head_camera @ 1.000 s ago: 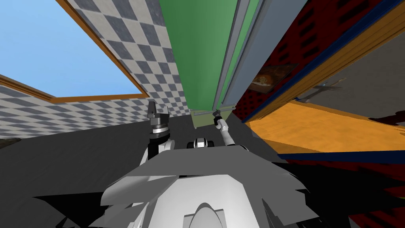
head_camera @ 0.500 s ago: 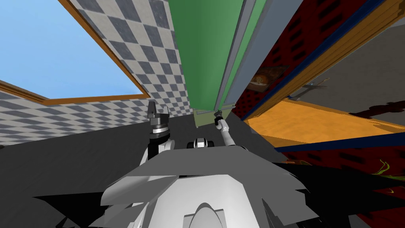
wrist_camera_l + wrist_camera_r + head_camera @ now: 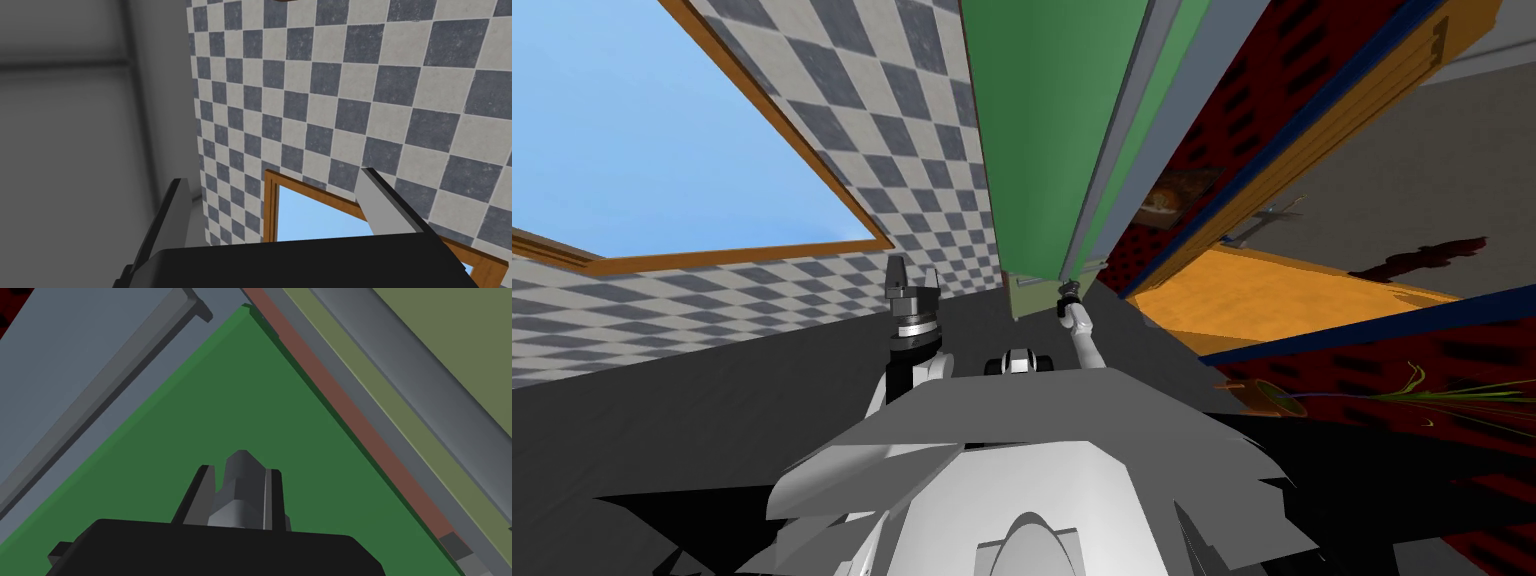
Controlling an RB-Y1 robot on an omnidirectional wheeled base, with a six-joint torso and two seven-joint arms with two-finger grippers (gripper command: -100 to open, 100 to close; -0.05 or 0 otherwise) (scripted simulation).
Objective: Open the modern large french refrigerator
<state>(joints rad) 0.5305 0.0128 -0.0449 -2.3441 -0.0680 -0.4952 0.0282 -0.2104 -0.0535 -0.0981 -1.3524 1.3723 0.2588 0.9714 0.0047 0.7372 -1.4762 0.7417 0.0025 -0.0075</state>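
Observation:
The refrigerator's green door (image 3: pixel 1042 130) rises ahead, with a long grey handle (image 3: pixel 1112 130) down its edge. My right gripper (image 3: pixel 1065 296) is at the handle's lower end, just above an olive lower drawer (image 3: pixel 1032 298). In the right wrist view the gripper (image 3: pixel 240 470) is shut on the grey handle bar (image 3: pixel 242 485), which fills the gap between its fingers, against the green door (image 3: pixel 240 403). A second grey door with its own handle (image 3: pixel 100 388) lies beside it. My left gripper (image 3: pixel 912 285) is raised to the left, away from the fridge. Its fingers (image 3: pixel 380 205) are open and empty.
A checkered wall (image 3: pixel 912 140) with a wood-framed window (image 3: pixel 662 130) is on the left. On the right are a red patterned wall (image 3: pixel 1302 60), an orange counter (image 3: pixel 1292 300) and a potted plant (image 3: pixel 1412 390). The floor (image 3: pixel 712 400) is dark grey.
The whole head picture has swung, so I have turned: the fridge has drifted right and the plant has come into view. My right fingers have closed a little tighter on the handle.

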